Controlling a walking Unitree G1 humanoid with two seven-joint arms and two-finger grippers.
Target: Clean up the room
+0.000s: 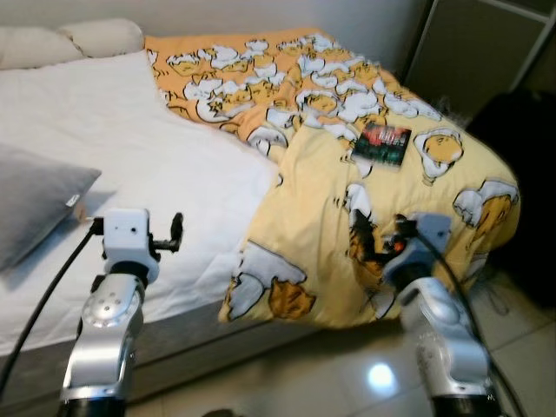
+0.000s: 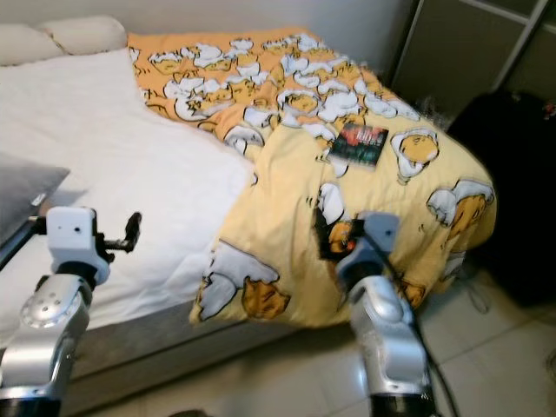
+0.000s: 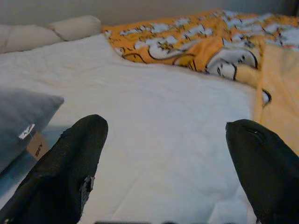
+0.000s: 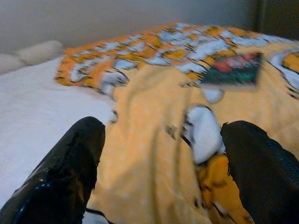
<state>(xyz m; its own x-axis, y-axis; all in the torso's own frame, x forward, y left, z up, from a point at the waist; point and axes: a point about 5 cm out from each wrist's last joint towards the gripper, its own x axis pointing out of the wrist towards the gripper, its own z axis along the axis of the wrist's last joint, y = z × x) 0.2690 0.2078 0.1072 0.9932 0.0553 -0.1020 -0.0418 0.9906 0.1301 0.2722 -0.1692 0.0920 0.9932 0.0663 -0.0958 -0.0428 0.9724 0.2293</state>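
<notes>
A bed with a white sheet (image 1: 156, 148) lies in front of me. A rumpled yellow cartoon-print blanket (image 1: 313, 182) covers its right half and hangs over the near edge. On the blanket rests a dark book (image 1: 382, 143), also seen ahead of the right fingers as the book (image 4: 233, 70). My left gripper (image 3: 163, 135) is open, held above the white sheet near the bed's front edge. Over the hanging blanket edge my right gripper (image 4: 161, 135) is open too, with nothing between its fingers. A grey pillow (image 1: 35, 204) lies at the left.
Two beige pillows (image 1: 69, 39) sit at the head of the bed. A dark cabinet (image 1: 473, 52) and a black bag (image 1: 526, 165) stand to the right of the bed. Glossy tiled floor (image 1: 347, 373) runs below the bed's edge.
</notes>
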